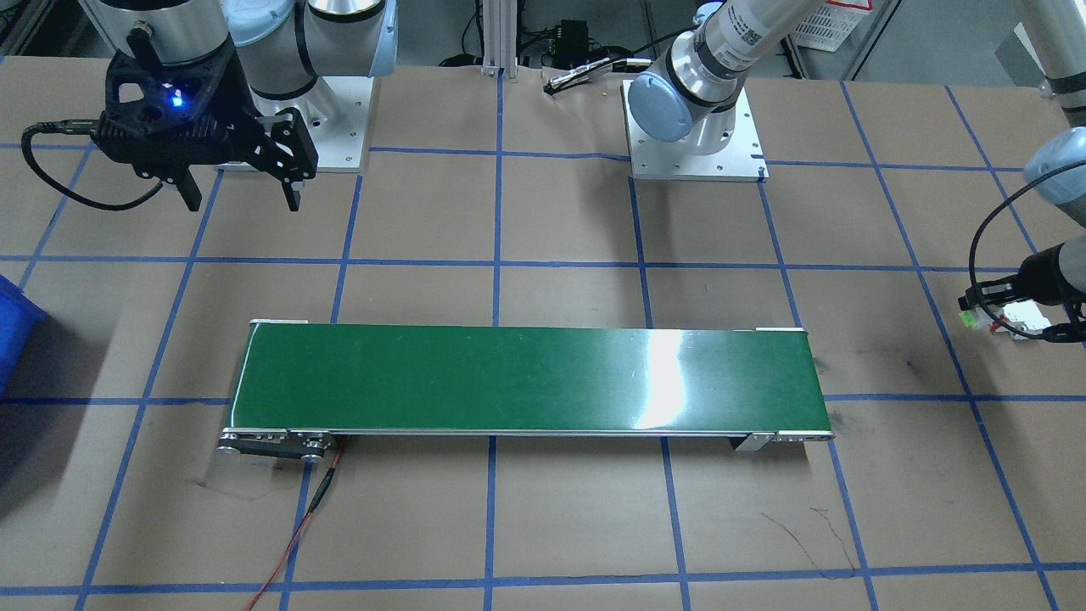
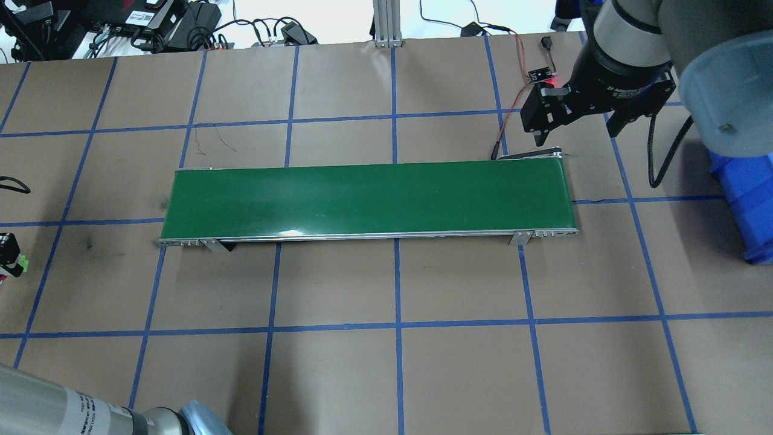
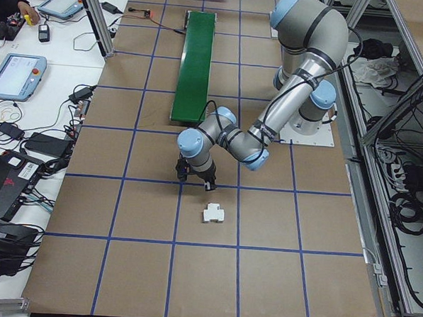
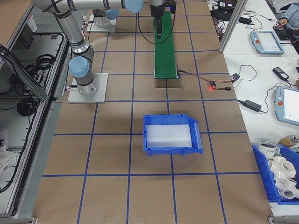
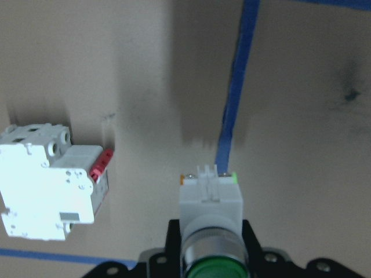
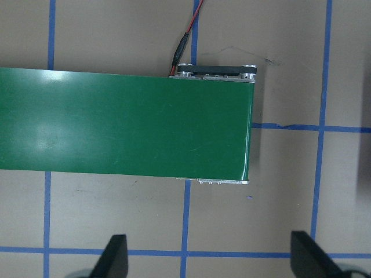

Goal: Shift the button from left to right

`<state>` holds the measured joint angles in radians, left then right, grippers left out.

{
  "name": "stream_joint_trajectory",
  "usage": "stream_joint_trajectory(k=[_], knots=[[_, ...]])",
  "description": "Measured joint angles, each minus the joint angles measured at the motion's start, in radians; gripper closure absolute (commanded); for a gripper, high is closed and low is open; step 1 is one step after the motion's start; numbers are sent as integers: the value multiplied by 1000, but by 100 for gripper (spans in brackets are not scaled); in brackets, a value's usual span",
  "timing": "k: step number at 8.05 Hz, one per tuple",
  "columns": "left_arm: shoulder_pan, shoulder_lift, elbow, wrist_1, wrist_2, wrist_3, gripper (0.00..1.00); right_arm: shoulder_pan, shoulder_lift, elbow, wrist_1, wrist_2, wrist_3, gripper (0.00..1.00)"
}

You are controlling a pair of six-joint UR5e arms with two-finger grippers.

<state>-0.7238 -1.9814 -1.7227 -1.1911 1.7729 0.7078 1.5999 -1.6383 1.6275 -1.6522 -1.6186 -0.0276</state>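
The desk (image 2: pixel 459 374) was covered in brown paper with a grid of blue tape lines, and a long green conveyor (image 2: pixel 368 196) sat across the middle with a red and black wire (image 1: pixel 314 501) trailing off one end. Around it was pretty much a lab: aluminium framing, cables, and a side bench with tablets (image 3: pixel 16 74) and chargers, plus a person's hands at the far corner of that bench. A blue bin (image 4: pixel 172 135) sat on the desk past the conveyor's right end, with another bin of white fittings (image 4: pixel 280 175) near the corner. The button (image 5: pixel 210 200) was way out on the robot's left, well off the conveyor's left end, pinched in the left hand (image 1: pixel 988 305) just above the paper. In the left wrist view its long axis ran straight out from the hand, green cap (image 5: pixel 212 271) back toward the camera and white body with the light-green end pointing away, roughly along a tape line. From the front view it looked about level, green end poking toward the conveyor. A white breaker block with red parts (image 5: pixel 49 179) lay on the paper just beside it, not touching. The right hand (image 1: pixel 237 199) hung in the air above the conveyor's right end, fingers (image 6: pixel 116 258) spread wide with nothing in them.
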Motion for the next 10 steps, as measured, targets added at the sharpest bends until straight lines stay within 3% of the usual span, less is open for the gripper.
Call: stream_joint_trajectory(k=[2, 5, 8, 10], knots=[[-53, 85, 4, -58, -21, -5, 100, 0, 1, 0, -1, 0, -1, 0], [-237, 181, 5, -85, -86, -94, 100, 0, 10, 0, -6, 0, -2, 0], [-423, 195, 5, -100, -174, -306, 100, 0, 11, 0, -7, 0, 0, 0], [-487, 174, 3, -101, -220, -386, 100, 0, 11, 0, -6, 0, 0, 0]])
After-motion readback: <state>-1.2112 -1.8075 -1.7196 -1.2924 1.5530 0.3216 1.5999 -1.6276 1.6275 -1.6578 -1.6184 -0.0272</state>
